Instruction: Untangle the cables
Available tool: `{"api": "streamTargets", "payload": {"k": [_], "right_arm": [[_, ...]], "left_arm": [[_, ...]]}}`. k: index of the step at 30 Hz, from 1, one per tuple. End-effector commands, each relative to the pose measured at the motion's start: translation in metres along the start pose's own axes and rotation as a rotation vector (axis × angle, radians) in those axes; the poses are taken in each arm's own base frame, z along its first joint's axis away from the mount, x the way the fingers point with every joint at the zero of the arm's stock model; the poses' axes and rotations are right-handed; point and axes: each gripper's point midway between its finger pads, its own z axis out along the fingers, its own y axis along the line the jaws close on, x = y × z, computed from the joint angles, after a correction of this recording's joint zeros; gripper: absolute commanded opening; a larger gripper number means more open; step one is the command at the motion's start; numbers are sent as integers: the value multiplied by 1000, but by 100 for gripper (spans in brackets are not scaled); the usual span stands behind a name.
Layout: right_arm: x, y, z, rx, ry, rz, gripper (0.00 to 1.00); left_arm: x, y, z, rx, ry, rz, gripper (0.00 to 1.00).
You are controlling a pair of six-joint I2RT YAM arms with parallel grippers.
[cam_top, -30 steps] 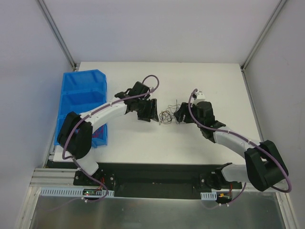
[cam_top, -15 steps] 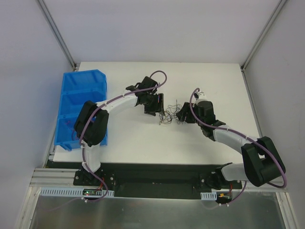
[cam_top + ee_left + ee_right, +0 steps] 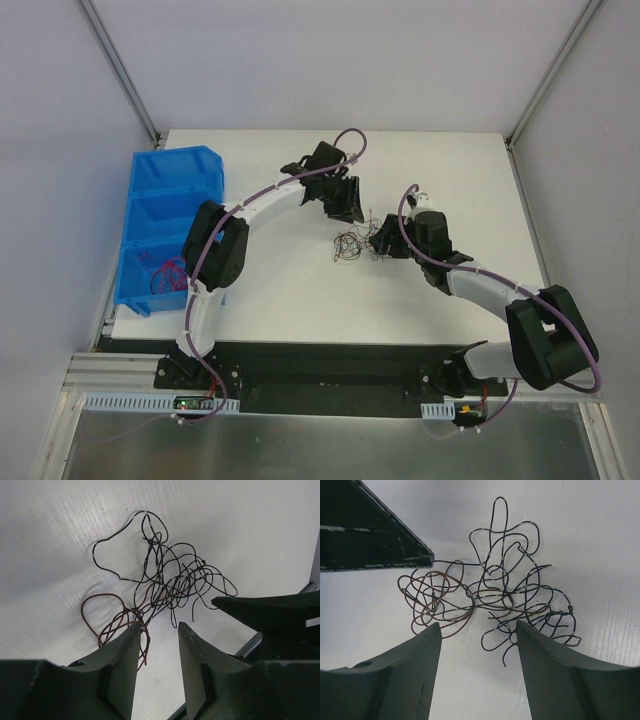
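Observation:
The cables (image 3: 349, 244) lie as one thin tangle on the white table, between the two grippers. In the left wrist view the dark loops (image 3: 165, 570) mesh with reddish-brown loops (image 3: 112, 622). My left gripper (image 3: 346, 203) hangs just beyond the tangle, open with a narrow gap (image 3: 160, 626) over bare table; a brown loop passes by its left fingertip (image 3: 131, 637). My right gripper (image 3: 379, 243) sits at the tangle's right side, open wide (image 3: 478, 625), with the cables (image 3: 490, 595) just ahead of its tips and nothing between them.
A blue bin (image 3: 170, 160) stands at the table's left edge with red wires (image 3: 165, 271) in its near compartment. The left gripper's finger (image 3: 370, 535) shows at the upper left of the right wrist view, close above the tangle.
The left arm has swung away from me and to the right, from the tangle's left side to its far side, and its jaws have narrowed. The right arm has hardly moved.

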Motion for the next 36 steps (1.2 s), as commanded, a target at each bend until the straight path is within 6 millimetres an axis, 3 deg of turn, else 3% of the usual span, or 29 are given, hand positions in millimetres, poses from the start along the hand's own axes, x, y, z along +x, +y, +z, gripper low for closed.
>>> {"api": "streamTargets", "payload": {"k": [1,6,9,12,18,23,28,32,36], "right_arm": [[-23,10,1,-26,-55,3,64],[-22,9,2,-26,-51,2,64],[-22,10,3,-26,-49,-1,63],[-20,7,5,-16,-38,3,64],[-13,10,14,-21,11,11,75],[-7,6,27,34,71,43,76],[7,-20,37,181,139,66,64],[9,-53,32,362,149,64,55],[15,-74,24,457,182,114,33]], "left_arm": [[15,-6,10,51,92,-18,35],[27,-1,18,46,140,-33,33],[28,-7,12,43,130,-9,13],[25,-16,-6,17,71,52,0],[29,-43,-52,38,-1,124,0],[60,-92,-71,153,37,198,0],[68,-136,-117,215,-57,315,0],[54,-166,-184,271,-217,368,0],[36,-178,-250,257,-416,394,0]]}}
